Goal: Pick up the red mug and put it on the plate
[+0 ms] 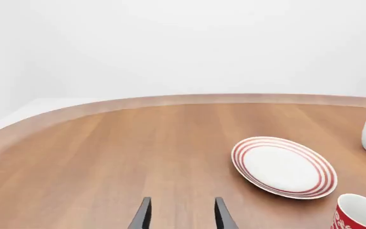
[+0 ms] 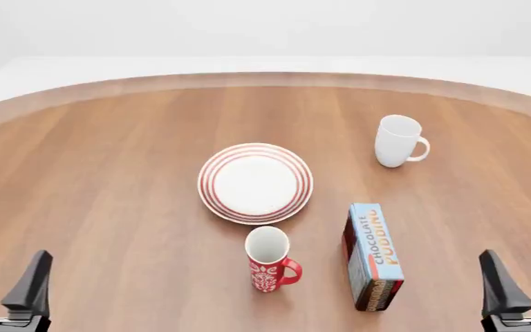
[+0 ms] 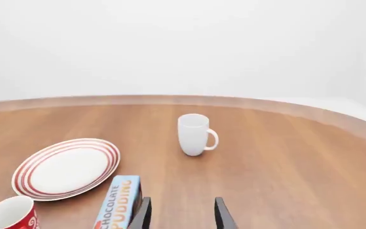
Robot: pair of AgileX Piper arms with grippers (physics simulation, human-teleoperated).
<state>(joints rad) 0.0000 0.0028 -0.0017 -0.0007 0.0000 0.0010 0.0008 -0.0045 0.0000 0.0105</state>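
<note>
The red mug (image 2: 268,261) stands upright on the table, handle to the right, just in front of the plate (image 2: 255,182); it also shows at the edge of both wrist views (image 1: 360,214) (image 3: 10,215). The plate (image 1: 283,166) (image 3: 66,168) lies bare at the table's middle. My left gripper (image 2: 5,280) is open at the near left corner, far from the mug. My right gripper (image 2: 522,279) is open at the near right corner. Each wrist view shows its own gripper (image 1: 181,214) (image 3: 181,214) with nothing between the fingers.
A plain white mug (image 2: 398,141) stands upright at the back right. A chocolate pudding box (image 2: 373,255) lies right of the red mug, between it and my right gripper. The table's curved far edge (image 2: 265,79) runs across the back.
</note>
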